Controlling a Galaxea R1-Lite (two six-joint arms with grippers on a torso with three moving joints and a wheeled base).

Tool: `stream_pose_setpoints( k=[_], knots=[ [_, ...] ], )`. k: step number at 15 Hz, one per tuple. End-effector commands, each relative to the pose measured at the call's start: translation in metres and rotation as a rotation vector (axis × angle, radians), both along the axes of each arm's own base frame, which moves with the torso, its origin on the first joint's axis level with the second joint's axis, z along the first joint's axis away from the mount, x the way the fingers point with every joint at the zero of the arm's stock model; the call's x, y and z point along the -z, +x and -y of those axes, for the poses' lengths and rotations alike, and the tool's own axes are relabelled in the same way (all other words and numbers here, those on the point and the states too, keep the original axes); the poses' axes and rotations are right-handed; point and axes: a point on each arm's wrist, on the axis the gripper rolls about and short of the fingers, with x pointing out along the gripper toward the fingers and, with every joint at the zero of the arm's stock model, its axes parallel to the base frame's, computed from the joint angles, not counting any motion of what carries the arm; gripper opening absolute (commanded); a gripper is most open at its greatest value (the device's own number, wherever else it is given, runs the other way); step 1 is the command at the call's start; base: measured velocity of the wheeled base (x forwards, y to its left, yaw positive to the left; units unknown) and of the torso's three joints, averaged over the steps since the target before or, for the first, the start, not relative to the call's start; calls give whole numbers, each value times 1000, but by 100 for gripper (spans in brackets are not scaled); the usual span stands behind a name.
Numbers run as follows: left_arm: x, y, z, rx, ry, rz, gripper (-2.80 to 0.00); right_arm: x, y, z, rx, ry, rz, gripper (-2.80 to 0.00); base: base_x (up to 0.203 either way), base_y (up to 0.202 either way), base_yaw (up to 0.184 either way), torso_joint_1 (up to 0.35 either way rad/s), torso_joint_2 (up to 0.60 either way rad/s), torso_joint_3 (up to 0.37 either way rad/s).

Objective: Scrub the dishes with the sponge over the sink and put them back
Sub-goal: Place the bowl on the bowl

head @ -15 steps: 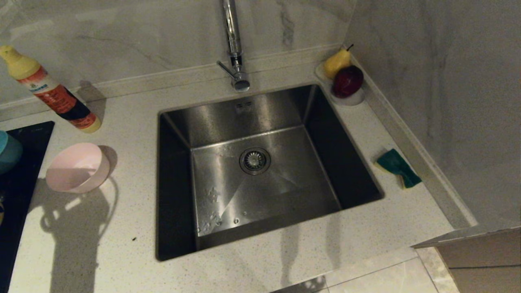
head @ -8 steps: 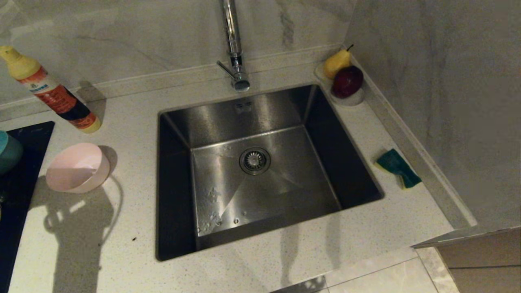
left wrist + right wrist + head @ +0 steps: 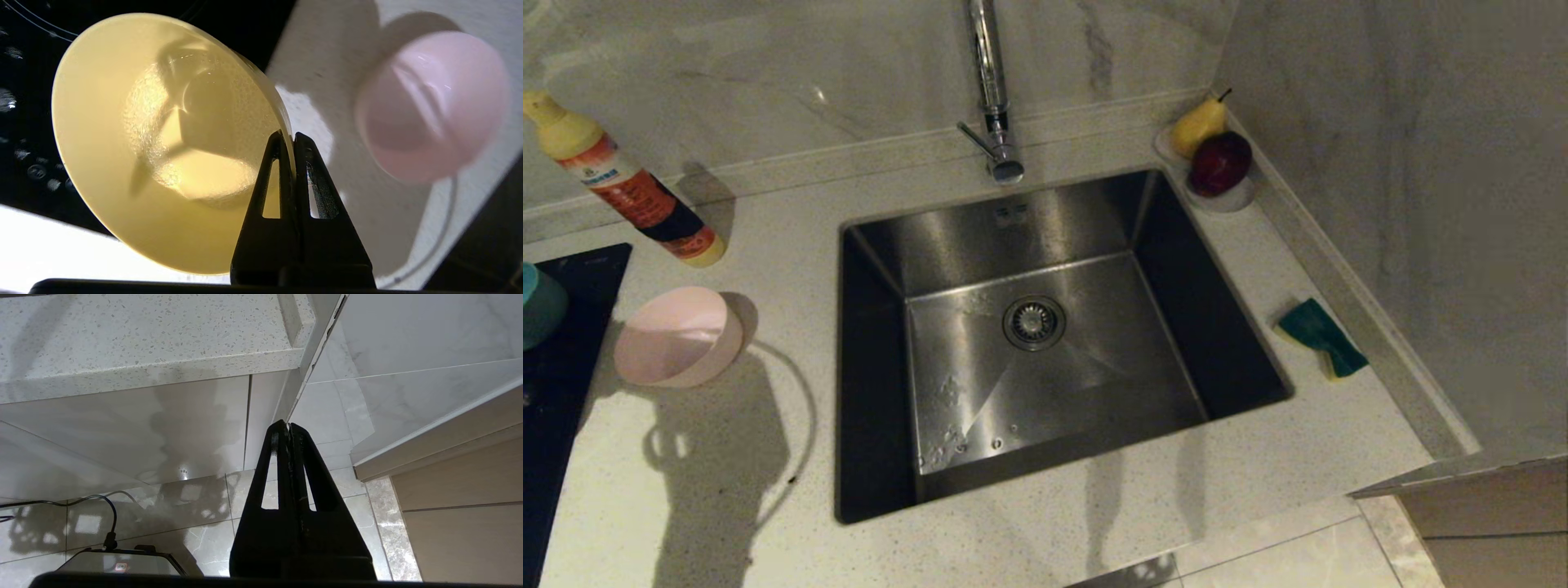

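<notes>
In the left wrist view my left gripper (image 3: 288, 135) is shut on the rim of the yellow bowl (image 3: 135, 139), held tilted in the air above the dark hob and the counter. The pink bowl (image 3: 678, 335) stands upright on the counter left of the sink (image 3: 866, 457), and shows as well beyond the held bowl (image 3: 433, 106). A light blue bowl (image 3: 538, 304) peeks in at the far left edge. The sponge (image 3: 1321, 336), green face up, lies on the counter right of the sink. My right gripper (image 3: 289, 425) hangs shut and empty past the counter edge. Neither arm shows in the head view.
A tall chrome tap (image 3: 990, 90) stands behind the basin. A cleaner bottle (image 3: 621, 189) stands at the back left. A white dish with a pear and a red apple (image 3: 1218, 162) sits in the back right corner. The black hob (image 3: 564, 327) lies far left.
The arm's shadow on the counter has slid rightward, toward the sink. The pink bowl, sponge and sink stay where they were.
</notes>
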Motion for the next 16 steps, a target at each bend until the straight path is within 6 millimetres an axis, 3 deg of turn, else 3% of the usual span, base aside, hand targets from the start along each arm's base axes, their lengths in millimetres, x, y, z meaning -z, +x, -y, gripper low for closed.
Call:
stream_pose_setpoints(
  k=[1,7,16],
  knots=[
    [-17,-12,16,20,47,18,-280,0,0,0,0,-1,0,-280,0,0,0,0,0,0],
    [-43,-15,58,132,44,30,-280,0,0,0,0,-1,0,-280,0,0,0,0,0,0],
    [-48,28,108,220,39,11,-280,0,0,0,-2,-1,0,-280,0,0,0,0,0,0]
  ],
)
